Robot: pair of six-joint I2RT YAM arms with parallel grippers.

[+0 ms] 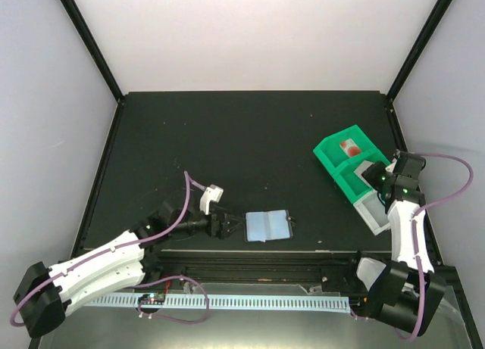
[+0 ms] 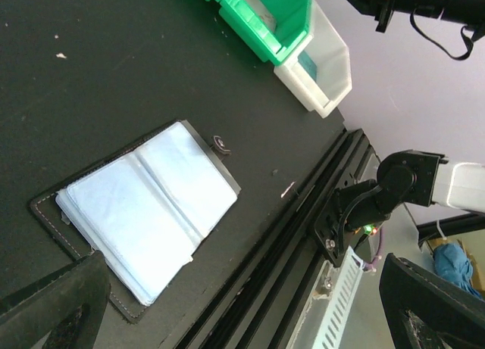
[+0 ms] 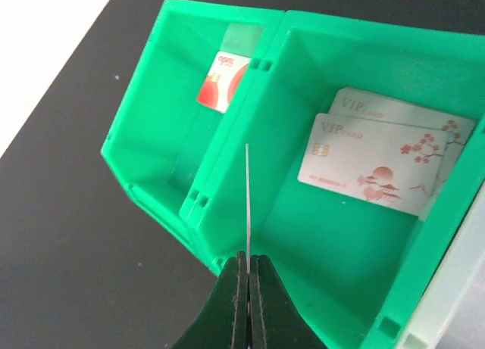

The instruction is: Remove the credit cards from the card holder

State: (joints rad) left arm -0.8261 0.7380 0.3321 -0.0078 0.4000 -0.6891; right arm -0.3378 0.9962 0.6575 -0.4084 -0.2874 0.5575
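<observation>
Bare tabletop is left open beyond the card holder; its left edge is crowded by the spread left gripper. Far right of it, passage is barred by the green tray and white bin.

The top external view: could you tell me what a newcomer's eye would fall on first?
The bright green tray on the right stands out, two pale VIP cards in one compartment, a red card in the next. The right hand is shut on a thin card held edge-on above it. At centre front the card holder lies open beside the left hand.
</observation>
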